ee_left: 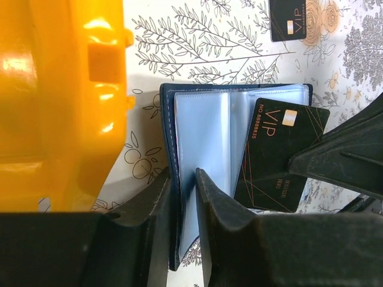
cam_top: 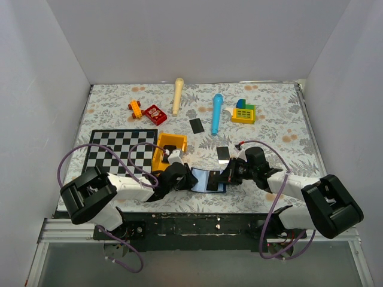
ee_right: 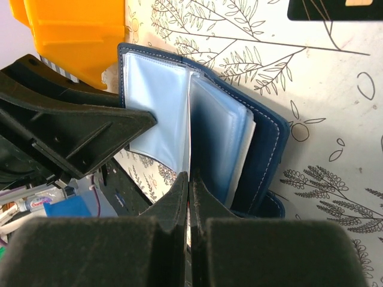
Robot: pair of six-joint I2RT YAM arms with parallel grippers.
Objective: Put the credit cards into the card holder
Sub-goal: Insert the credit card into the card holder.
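Observation:
The navy card holder (cam_top: 209, 180) lies open, its light blue clear pockets up (ee_left: 203, 119) (ee_right: 263, 143). My left gripper (cam_top: 190, 178) (ee_left: 184, 179) is slightly open around its left cover and page. My right gripper (cam_top: 226, 174) (ee_right: 189, 179) is shut on a black VIP credit card (ee_left: 278, 155). It holds the card tilted over the holder's right half, one edge at the pocket pages. In the right wrist view that card shows only edge-on. Another black card (cam_top: 223, 153) (ee_left: 293, 18) lies on the table just beyond the holder. A further one (cam_top: 195, 125) lies farther back.
An orange bin (cam_top: 169, 146) (ee_left: 54, 101) (ee_right: 72, 36) stands right beside the holder's far left. A chessboard mat (cam_top: 122, 152) lies at the left. A red toy (cam_top: 155, 113), a cream stick (cam_top: 178, 95), a blue marker (cam_top: 216, 113) and a block toy (cam_top: 244, 112) sit at the back.

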